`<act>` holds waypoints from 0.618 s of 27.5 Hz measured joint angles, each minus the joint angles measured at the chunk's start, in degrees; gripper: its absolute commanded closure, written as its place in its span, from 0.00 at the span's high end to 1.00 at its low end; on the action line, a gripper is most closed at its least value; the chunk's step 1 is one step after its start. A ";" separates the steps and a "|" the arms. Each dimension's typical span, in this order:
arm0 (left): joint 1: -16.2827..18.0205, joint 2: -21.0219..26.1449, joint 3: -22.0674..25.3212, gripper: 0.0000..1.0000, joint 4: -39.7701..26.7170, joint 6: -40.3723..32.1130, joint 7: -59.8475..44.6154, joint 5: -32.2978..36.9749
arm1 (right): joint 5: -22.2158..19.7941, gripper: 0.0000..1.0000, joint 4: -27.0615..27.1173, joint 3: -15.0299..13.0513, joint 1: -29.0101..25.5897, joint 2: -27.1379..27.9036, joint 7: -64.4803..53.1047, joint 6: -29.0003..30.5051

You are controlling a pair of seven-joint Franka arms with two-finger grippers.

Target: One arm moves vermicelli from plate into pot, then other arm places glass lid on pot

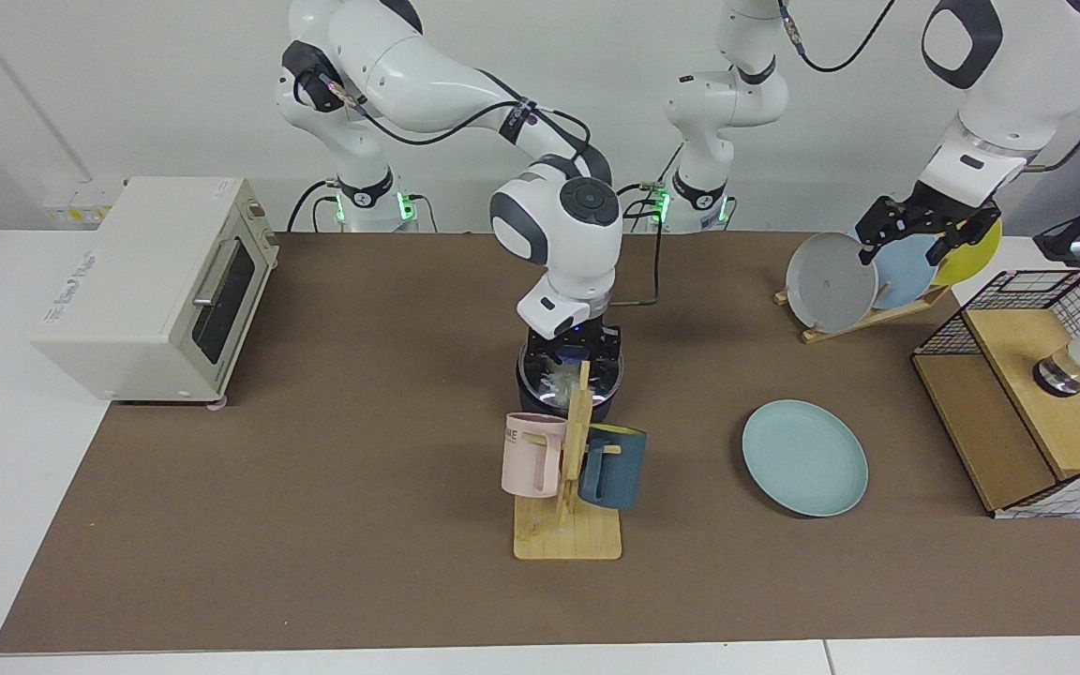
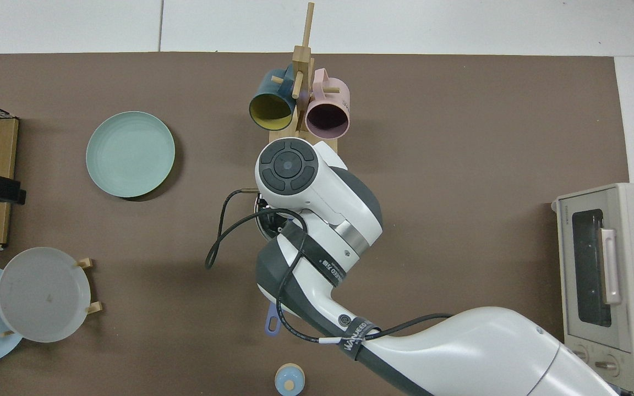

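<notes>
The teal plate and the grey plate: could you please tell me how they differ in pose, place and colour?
The teal plate lies flat on the brown mat, while the grey plate stands tilted on edge in a wooden rack. The teal plate sits alone; the grey plate leans in front of other plates in that rack. The teal plate is pale green-blue, the grey plate dull grey. Both are round, plain and carry nothing.
</notes>
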 measured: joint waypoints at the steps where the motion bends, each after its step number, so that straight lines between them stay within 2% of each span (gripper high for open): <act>1: 0.00 0.00 0.00 1.00 0.00 0.00 0.00 0.00 | -0.29 0.00 0.00 -0.01 -0.08 0.01 0.00 0.00; 17: 0.00 0.00 0.00 1.00 0.00 0.00 0.00 0.00 | -0.65 0.00 -0.16 0.01 -0.20 0.42 1.12 1.27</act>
